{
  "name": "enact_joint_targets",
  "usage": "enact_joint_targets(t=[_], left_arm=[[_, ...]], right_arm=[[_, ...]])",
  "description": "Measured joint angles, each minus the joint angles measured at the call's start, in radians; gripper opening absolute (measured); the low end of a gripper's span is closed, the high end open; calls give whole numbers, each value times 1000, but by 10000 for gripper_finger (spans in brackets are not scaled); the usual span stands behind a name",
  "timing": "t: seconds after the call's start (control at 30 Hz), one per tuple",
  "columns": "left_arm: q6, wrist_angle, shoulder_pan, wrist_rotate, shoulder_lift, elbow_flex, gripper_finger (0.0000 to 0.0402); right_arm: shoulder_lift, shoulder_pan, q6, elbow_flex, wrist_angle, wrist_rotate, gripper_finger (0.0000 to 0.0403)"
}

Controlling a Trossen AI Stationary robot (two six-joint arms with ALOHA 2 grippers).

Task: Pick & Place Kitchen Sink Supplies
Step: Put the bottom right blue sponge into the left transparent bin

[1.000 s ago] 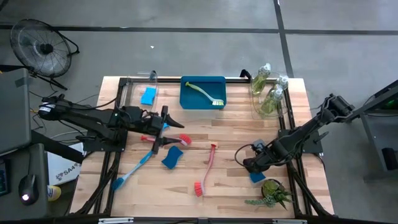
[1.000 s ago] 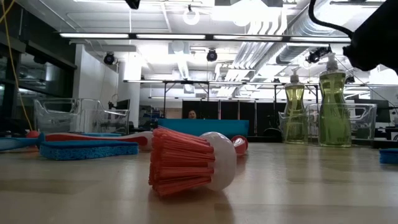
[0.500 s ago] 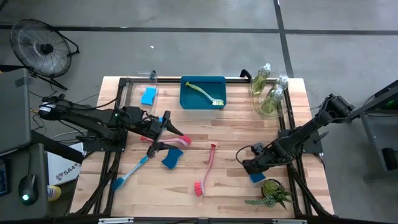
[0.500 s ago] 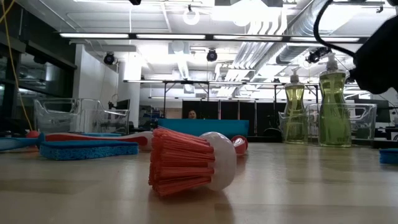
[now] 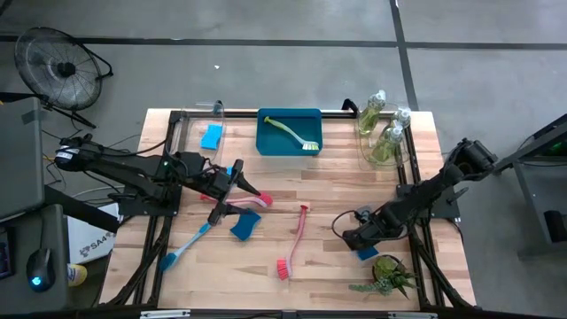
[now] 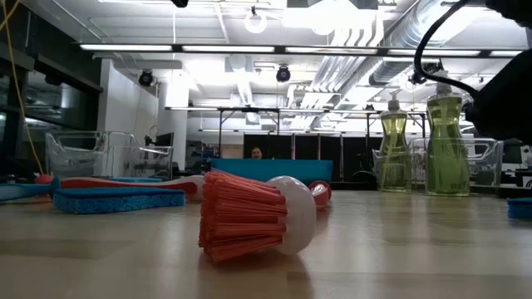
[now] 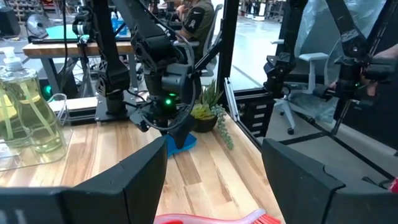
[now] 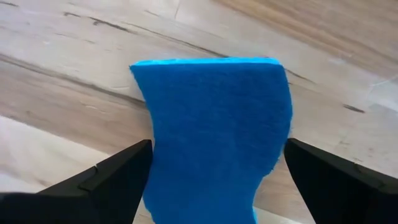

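Sponge lies flat on the table, likely soft, light, compressible; grip across its narrow sides. Right gripper straddles it, fingers wide apart, holding nothing.

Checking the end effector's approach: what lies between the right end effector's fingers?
A blue sponge lies on the wood between the right end effector's open fingers, shown in the right wrist view.

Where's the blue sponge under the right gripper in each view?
High view: blue sponge near the table's right front, beside the green plant.
Low view: a blue edge at far right.
Left wrist view: under the right gripper, sponge at.
Right wrist view: centre.
Shared landmark: the plant.
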Motion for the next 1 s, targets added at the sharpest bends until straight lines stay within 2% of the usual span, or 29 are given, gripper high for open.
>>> enact_joint_targets(t=[0.17,0.4,1.0], left_arm=[[-1,-2,0,0,0,0,254],[0,-1,0,0,0,0,254],[0,-31,0,-8,0,0,254]], right_arm=[[56,0,-1,27,-38,-2,359],[68,0,-2,31,-60,21,349],[70,2,12,29,-97,47,236]])
